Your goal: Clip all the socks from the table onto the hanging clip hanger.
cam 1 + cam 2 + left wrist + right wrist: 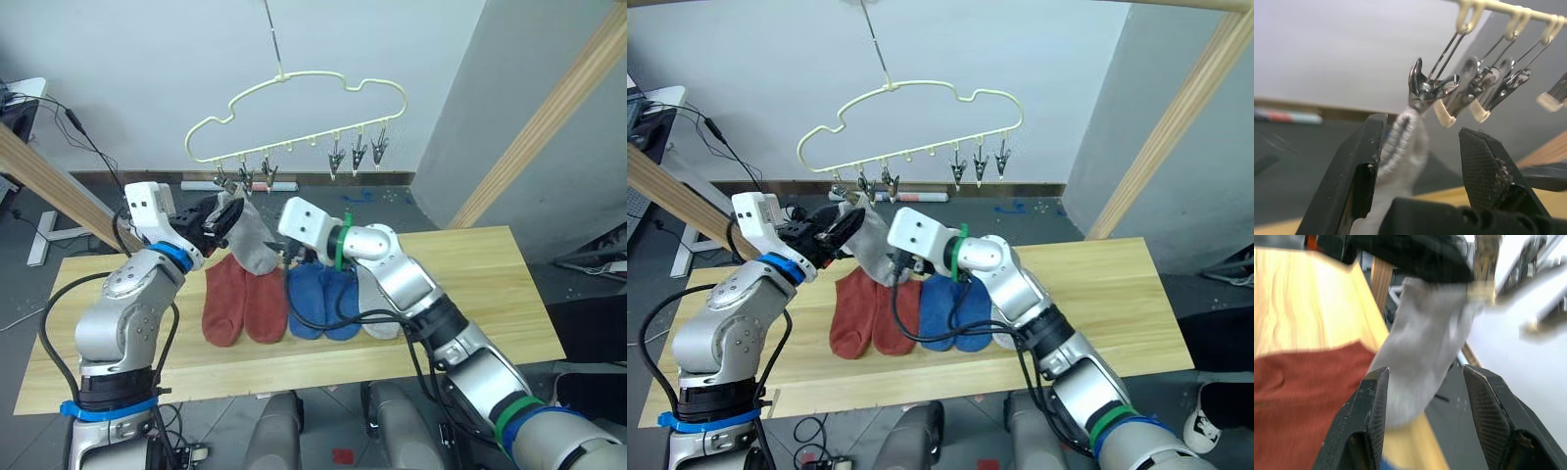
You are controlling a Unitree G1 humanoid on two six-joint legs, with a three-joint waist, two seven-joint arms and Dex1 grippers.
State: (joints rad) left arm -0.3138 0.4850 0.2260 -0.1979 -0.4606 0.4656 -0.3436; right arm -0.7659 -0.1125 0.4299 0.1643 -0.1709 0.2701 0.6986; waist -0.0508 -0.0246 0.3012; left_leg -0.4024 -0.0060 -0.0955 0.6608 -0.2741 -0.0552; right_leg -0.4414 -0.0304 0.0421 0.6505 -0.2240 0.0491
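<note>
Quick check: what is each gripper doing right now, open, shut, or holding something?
Left gripper: open, grey sock hanging from a clip between its fingers.
Right gripper: open, holding nothing.

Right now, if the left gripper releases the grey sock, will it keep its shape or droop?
The grey sock will probably droop; it already hangs limp from a clip. It looks light, since that small clip seems to hold it.

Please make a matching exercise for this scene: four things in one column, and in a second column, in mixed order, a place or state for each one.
Things:
1. grey sock
2. rust-red socks
3. blue socks
4. left gripper

Places or states:
A. flat on the table, beside the hanging sock's toe
B. open, fingers either side of the cuff
C. hanging from a clip of the clip hanger
D. flat on the table, below the right gripper

Pairs: 1-C, 2-A, 3-D, 4-B
</note>
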